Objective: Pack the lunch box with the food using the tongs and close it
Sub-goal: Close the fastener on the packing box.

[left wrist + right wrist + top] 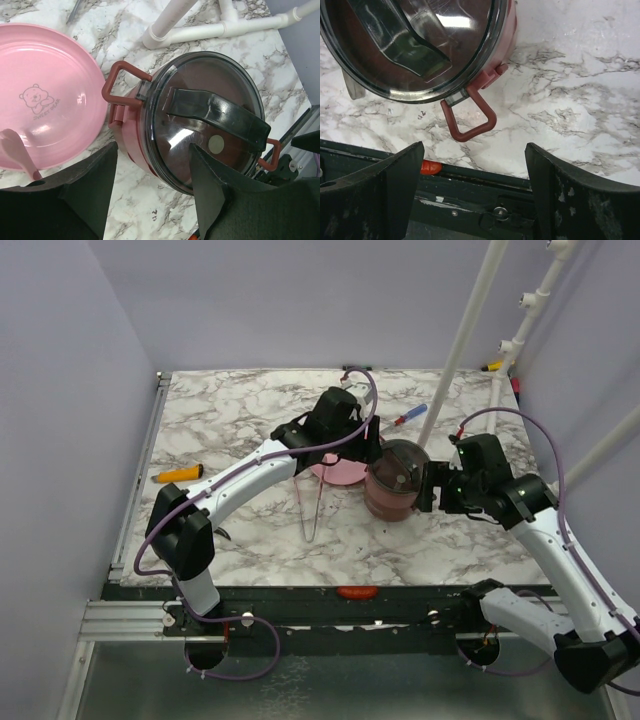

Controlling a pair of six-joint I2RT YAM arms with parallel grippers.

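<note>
The lunch box (pixel 393 490) stands stacked on the marble, its clear grey lid (pixel 202 117) on top with a dark handle across it. A red side handle (pixel 468 119) sticks out toward the table's front edge, and another (pixel 120 85) points toward the plate. My left gripper (pixel 152 187) hovers open over the lid's near rim, one finger (pixel 212 192) overlapping the lid. Open and holding nothing, my right gripper (pixel 475 185) sits just beside the box on its right. The pink tongs (pixel 312 505) lie from the plate toward the front. No food shows through the lid.
A pink plate (pixel 45 95) with a bear print lies left of the box. A small red piece (pixel 357 592) sits on the black front rail. An orange-handled tool (pixel 178 474) lies far left, a red-and-blue screwdriver (pixel 410 416) at the back. White pipes (pixel 470 330) rise back right.
</note>
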